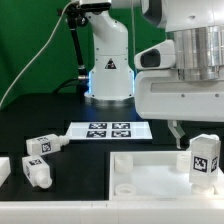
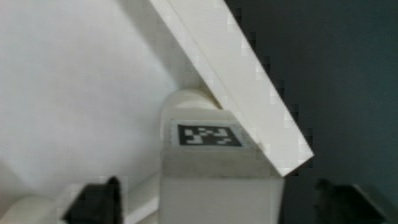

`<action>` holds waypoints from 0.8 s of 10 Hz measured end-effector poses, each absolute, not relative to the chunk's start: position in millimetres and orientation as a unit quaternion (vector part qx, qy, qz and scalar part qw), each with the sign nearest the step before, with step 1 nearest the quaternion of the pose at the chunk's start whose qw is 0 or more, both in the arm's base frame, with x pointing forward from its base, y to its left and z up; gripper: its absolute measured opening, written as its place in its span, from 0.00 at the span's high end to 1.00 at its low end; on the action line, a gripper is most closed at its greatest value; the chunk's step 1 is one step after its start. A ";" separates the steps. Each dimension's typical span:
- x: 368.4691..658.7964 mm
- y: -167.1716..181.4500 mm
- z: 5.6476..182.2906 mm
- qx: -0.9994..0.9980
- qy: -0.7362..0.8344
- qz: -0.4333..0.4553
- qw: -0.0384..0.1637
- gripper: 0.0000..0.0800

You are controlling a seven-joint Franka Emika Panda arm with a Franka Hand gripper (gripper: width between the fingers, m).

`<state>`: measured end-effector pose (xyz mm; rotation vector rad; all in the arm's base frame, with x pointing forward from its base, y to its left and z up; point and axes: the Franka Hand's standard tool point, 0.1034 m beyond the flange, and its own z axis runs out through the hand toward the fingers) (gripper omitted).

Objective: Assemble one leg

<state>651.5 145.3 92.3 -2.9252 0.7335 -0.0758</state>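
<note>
A white leg [image 1: 205,158] with a square tag stands upright at the exterior view's right end of the white tabletop [image 1: 150,172]. My gripper [image 1: 198,138] hangs just over it, one grey finger [image 1: 178,131] showing beside the leg's top. In the wrist view the leg [image 2: 222,165] stands between the two dark fingertips [image 2: 93,203] with a gap showing on both sides. The gripper [image 2: 217,208] is open around it. The tabletop's raised edge [image 2: 231,80] runs diagonally past the leg's far end.
Two more tagged legs [image 1: 41,146] [image 1: 37,172] lie at the exterior view's left, with another white part [image 1: 3,170] at the edge. The marker board [image 1: 104,130] lies in front of the robot base [image 1: 108,70].
</note>
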 end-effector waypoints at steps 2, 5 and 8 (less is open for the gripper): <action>651.6 144.7 92.2 -0.985 0.157 -0.030 0.060 0.22; 652.1 143.9 92.1 -0.997 0.041 -0.039 0.054 0.19; 654.5 144.5 91.5 -0.989 -0.131 -0.062 0.033 0.19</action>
